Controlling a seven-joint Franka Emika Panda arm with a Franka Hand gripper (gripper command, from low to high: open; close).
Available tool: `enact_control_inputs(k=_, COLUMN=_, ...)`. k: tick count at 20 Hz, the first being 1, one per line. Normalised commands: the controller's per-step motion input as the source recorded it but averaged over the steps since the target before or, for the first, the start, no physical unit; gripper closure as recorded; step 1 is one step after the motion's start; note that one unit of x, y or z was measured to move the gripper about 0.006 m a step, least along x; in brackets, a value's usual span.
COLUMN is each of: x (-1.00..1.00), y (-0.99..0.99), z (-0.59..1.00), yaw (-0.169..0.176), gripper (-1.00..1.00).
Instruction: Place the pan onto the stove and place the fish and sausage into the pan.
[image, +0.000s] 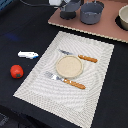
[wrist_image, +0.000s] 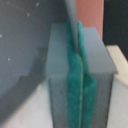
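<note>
Exterior view, near to far. Dark tabletop. Sausage, red and round, sits on the bare table at the exterior view's left, off the pale striped placemat. Just beyond it lies the fish, white with a blue part, also on the bare table, near the placemat's edge but not touching it. Both are well apart from the gripper.

On the placemat: a round tan plate in the middle, nothing visible on it. A fork with orange handle lies on the near side of the plate, a knife with orange handle on the far side.

Far edge: the stove, a pinkish-brown board. The pan is held above it, dark grey; contents not discernible. Just beside it towards the exterior view's right stands the larger grey pot, inside looks dark. A pale bowl is cut off at the frame's right edge.

Gripper, white, sits at the top edge right at the pan.

Wrist view, blurred: the teal finger pads are pressed nearly together with a thin grey strip, apparently the pan's rim, running between them. Jaws closed to a sliver, pinching that rim.
</note>
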Motion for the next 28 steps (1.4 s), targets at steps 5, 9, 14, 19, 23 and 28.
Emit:
enact_control_inputs(k=5, x=0.03, y=0.36, z=-0.23, yaw=0.001, gripper=1.0)
enact_control_inputs(k=9, x=0.13, y=0.28, z=-0.21, yaw=0.0, gripper=1.0)
enact_control_inputs(k=14, x=-0.01, y=0.09, z=-0.12, yaw=0.0, gripper=-1.0)
enact_control_inputs(k=19, x=-0.29, y=0.0, z=0.01, yaw=0.003, gripper=-1.0)
enact_control_inputs(k=23, x=-0.28, y=0.0, z=0.31, yaw=0.001, gripper=-1.0)
enact_control_inputs(k=28, x=-0.17, y=-0.06, z=0.96, yaw=-0.025, gripper=-1.0)
